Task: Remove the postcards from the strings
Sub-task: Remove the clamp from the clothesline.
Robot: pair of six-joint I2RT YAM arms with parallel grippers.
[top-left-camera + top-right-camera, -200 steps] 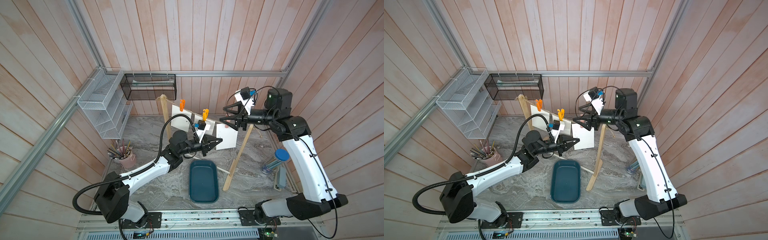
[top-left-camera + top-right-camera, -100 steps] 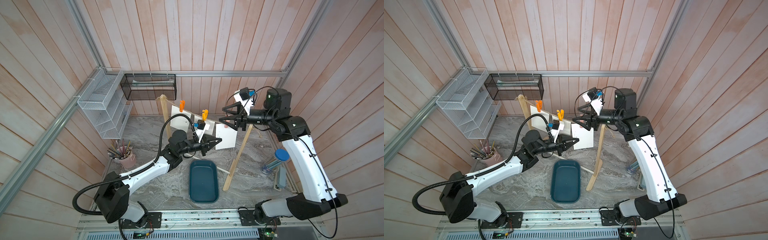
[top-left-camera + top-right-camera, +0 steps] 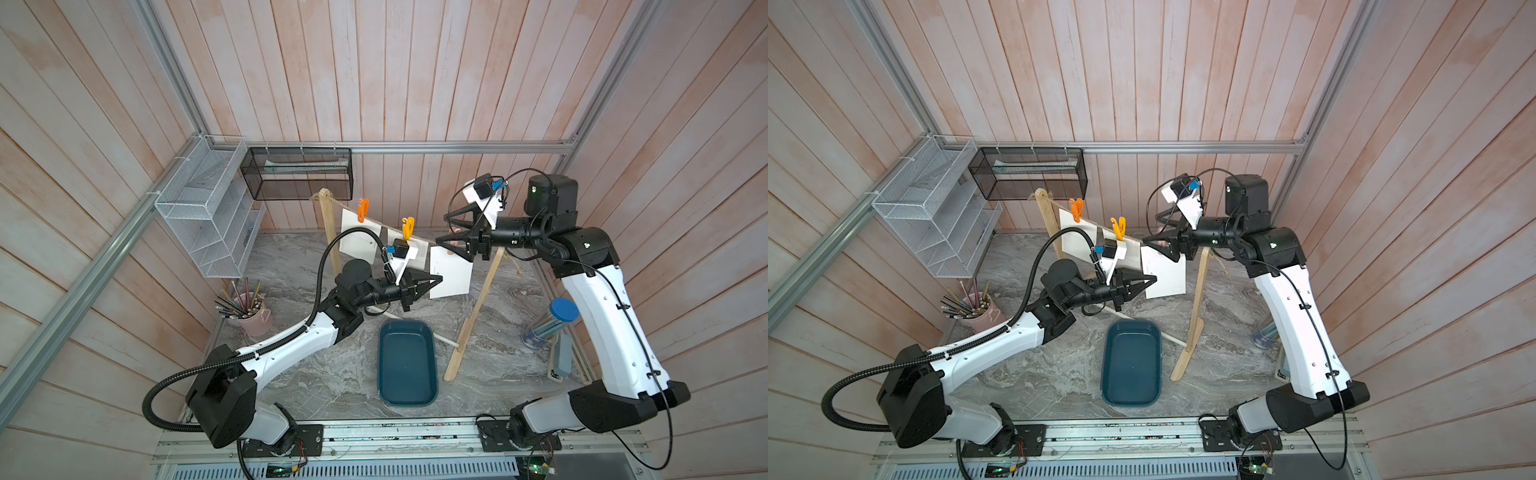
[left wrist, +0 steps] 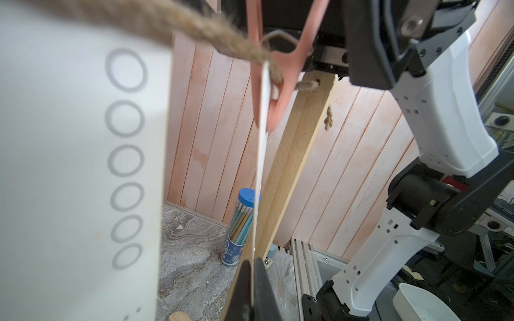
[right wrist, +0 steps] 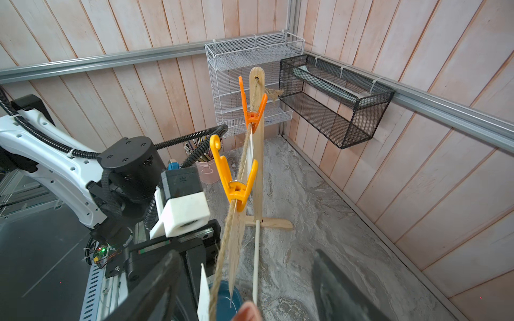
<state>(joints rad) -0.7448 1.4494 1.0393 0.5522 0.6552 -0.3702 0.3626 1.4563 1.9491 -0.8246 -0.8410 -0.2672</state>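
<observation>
White paper postcard (image 3: 453, 270) pinched in L gripper (image 3: 439, 279), prob. vs. dropping; R gripper (image 3: 442, 229), jaws wide, straddles pink plastic clothespin (image 4: 286, 62), prob. to unclip.

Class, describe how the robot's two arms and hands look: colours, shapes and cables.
The left arm and right arm have white shells with black joints and bases. The left hand and right hand are black, with pointed triangular fingers. A ribbed black hose runs along the left arm.
</observation>
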